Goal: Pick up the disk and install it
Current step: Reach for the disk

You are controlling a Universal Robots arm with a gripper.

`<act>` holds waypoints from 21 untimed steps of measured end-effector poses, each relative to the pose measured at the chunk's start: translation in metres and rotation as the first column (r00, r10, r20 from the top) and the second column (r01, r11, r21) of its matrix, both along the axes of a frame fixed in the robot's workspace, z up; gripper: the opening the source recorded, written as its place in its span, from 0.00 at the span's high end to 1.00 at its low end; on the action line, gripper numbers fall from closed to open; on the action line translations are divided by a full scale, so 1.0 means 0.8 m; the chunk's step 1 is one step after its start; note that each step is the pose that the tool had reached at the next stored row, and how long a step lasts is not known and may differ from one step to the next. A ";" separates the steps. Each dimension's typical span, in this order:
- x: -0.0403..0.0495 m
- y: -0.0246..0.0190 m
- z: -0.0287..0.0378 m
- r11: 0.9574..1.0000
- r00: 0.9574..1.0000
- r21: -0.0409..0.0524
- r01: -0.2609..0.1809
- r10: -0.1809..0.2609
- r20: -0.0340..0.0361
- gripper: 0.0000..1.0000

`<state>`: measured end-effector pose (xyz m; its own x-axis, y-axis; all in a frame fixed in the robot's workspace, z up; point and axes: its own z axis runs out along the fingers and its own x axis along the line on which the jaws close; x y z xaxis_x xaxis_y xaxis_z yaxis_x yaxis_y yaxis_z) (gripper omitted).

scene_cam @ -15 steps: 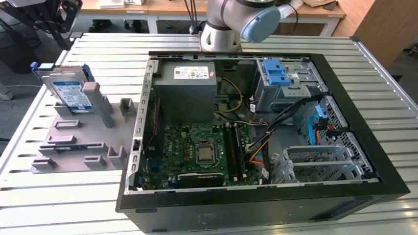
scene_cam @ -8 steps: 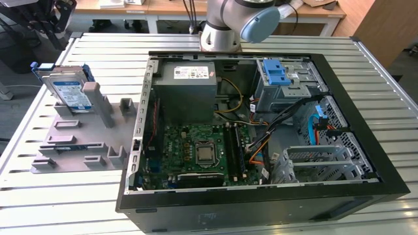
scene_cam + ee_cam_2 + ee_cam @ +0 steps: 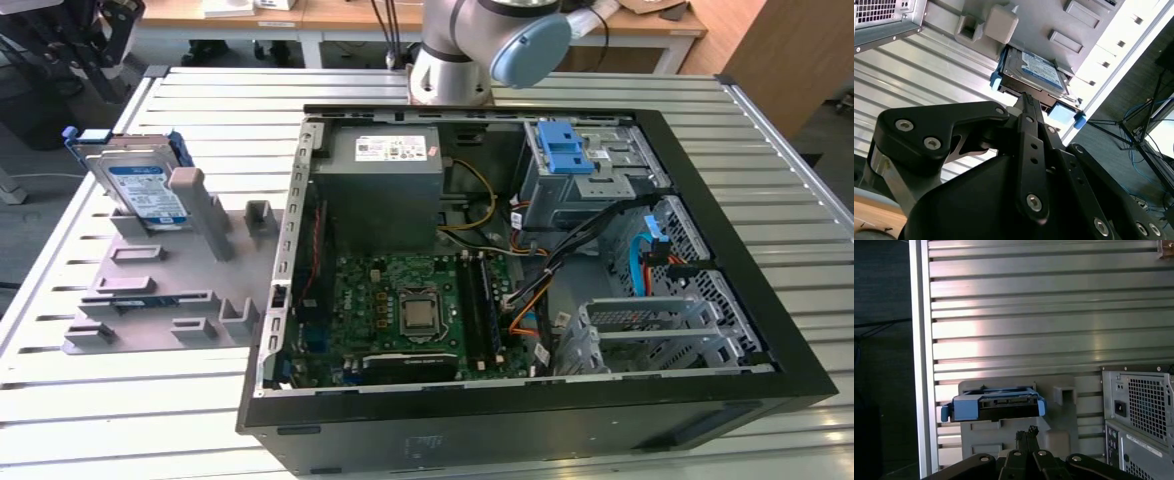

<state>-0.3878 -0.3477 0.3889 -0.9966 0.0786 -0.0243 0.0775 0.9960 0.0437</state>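
Looking down on a slatted metal table (image 3: 160, 100), with bare slats left free along its edges on the exterior view's left and right. Taking up most of the middle: an opened computer case (image 3: 801, 390), side panel off, black rim boxing in the board, cables and drive cages. Rising just behind the case's far edge: the grey-and-blue base of the robot arm (image 3: 494, 40). Lying flat just beside the case's wall on the exterior view's left: a grey fixture plate (image 3: 147, 290) with raised blocks and slots, and open table beyond its outer edge.

Standing on edge at the plate's far corner, propped against an upright post: the disk (image 3: 140, 185), silver with a white-and-blue label, blue carrier frame round its edges, well apart from the case's cages. Shown edge-on in the first wrist view (image 3: 996, 407) and label-side in the second wrist view (image 3: 1034, 70).

Hanging near the disk's blue-framed edge, with a gap visible in the first wrist view: the gripper (image 3: 1026, 431) (image 3: 1026, 96), black fingers pressed together, clasping nothing.
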 end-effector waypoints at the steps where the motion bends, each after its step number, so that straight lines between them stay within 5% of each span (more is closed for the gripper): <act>1: -0.001 0.0000 -0.0001 1.000 1.000 0.000 0.000 0.000 0.000 0.89; 21: -0.027 0.0007 -0.0019 1.000 1.000 0.000 0.009 -0.009 0.000 0.89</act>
<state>-0.4092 -0.3471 0.3874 -0.9959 0.0871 -0.0244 0.0860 0.9953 0.0437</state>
